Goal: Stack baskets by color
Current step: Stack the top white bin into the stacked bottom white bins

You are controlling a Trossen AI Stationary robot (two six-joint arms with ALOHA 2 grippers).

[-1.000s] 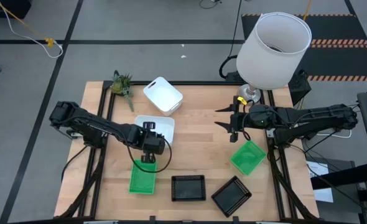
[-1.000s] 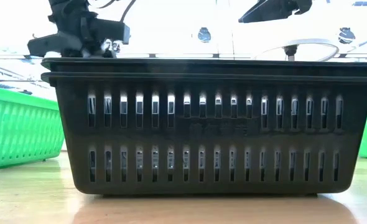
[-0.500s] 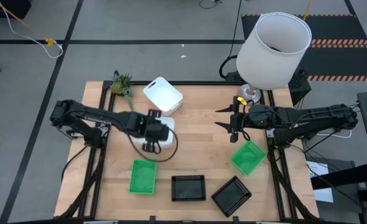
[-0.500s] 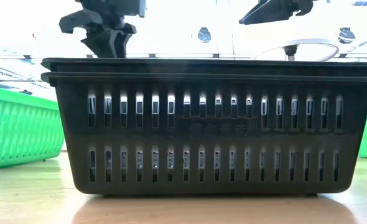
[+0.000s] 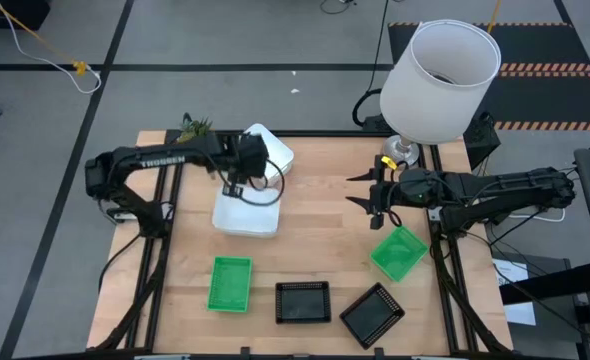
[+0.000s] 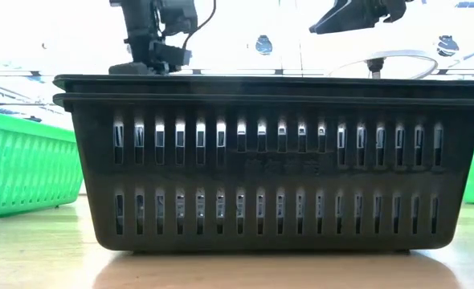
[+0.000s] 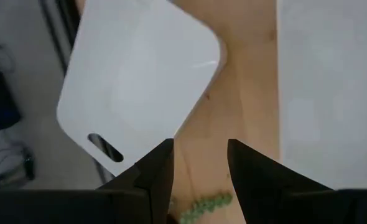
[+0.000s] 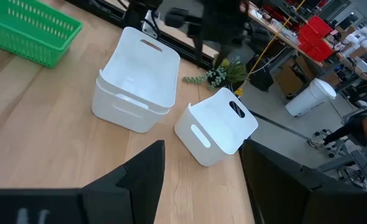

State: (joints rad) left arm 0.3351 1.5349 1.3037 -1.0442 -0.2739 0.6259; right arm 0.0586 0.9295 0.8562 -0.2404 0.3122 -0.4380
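Left tool (image 5: 243,172), jaws parted and empty, hovers over the lone white basket (image 5: 271,150) near the bench's far edge, beside the white stack (image 5: 247,213).

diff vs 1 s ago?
The left gripper left the green basket at the table's near-left and swung to the far side, now open and empty by the lone white basket near the white stack. Baskets and the right gripper, open mid-table, unchanged.
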